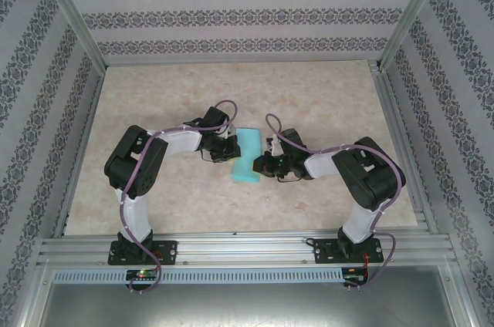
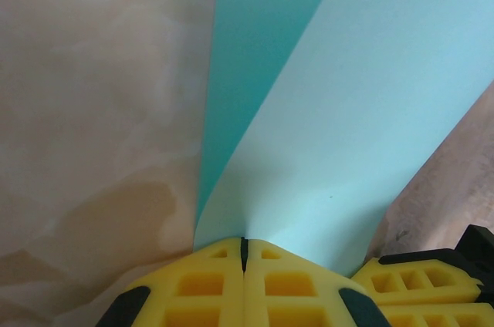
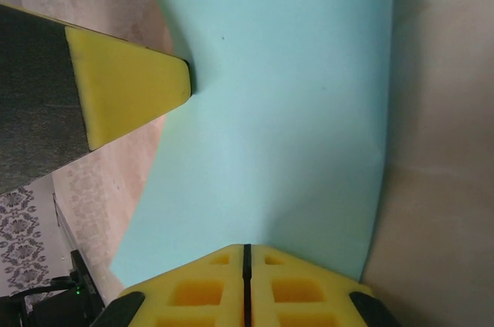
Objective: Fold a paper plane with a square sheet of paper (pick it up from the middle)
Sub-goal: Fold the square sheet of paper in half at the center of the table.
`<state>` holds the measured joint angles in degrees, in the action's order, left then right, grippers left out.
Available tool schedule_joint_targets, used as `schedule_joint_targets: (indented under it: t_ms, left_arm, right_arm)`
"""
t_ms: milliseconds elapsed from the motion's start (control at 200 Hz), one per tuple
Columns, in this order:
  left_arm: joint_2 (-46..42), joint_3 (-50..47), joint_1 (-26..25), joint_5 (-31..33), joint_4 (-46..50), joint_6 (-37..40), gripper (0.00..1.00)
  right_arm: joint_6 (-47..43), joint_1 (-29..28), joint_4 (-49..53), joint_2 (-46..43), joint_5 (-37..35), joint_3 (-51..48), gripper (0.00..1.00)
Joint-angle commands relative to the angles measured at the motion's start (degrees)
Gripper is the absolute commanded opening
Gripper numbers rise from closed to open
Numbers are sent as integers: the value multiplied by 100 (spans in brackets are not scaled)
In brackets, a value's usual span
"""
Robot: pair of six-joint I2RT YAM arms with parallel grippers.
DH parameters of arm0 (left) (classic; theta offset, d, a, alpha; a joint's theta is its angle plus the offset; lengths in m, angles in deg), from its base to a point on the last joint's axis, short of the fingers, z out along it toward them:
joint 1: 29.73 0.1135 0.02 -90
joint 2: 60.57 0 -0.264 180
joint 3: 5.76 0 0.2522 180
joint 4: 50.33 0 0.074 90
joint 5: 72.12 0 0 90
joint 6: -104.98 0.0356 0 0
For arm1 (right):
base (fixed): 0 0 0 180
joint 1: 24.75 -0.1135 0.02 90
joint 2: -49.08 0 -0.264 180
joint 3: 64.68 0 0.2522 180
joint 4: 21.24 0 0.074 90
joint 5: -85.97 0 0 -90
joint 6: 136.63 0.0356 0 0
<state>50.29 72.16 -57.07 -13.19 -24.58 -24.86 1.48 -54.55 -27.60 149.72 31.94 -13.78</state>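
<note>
top view: the square sheet of paper (image 1: 248,156) is around the middle of the surface (image 1: 154,103), pinched from the left side only. the left pincer (image 1: 230,147) has its left edge and the right pincer (image 1: 268,163) is at its right, not gripping. it looks narrower than a square from here, so it's bowed or doubled over, can't tell which. no dart shape yet, so i'd guess we're early in the folding.

left wrist: the left pincer (image 2: 244,246) is clenched on the paper's edge, ribbed yellow pads pressed together with the sheet (image 2: 347,111) fanning out of the seam. it's thin matte turquoise, with a darker layer curling behind the lighter one. the surface (image 2: 93,111) is smooth beige marble-look.

right wrist: the right pincer (image 3: 247,254) is slightly open at the near edge. the sheet (image 3: 285,111) sags in a soft saddle toward the left pincer's fingertip (image 3: 131,92).

what could go wrong: paper this thin tears or slips out of the pads if the arms pull apart. if they push in unevenly, the buckle goes off-centre and the crease lands crooked.
</note>
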Motion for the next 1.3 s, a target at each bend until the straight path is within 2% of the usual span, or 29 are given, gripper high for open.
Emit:
schedule_joint_targets:
  t_ms: [0, 520, 889, 1294]
  left_arm:
    - [273, -42, -101, 243, 480, 135, 0]
    - [277, -8, -100, 266, 555, 171, 0]
    - [284, 5, -97, 265, 559, 173, 0]
    - [288, 31, -103, 255, 590, 192, 0]
  right_arm:
    - [14, -60, 78, -310, -22, -76, 10]
    - [140, -167, -303, 166, -158, -533, 10]
    - [178, -210, -215, -528, -35, -453, 10]
    - [295, -228, -695, 129, -139, -867, 10]
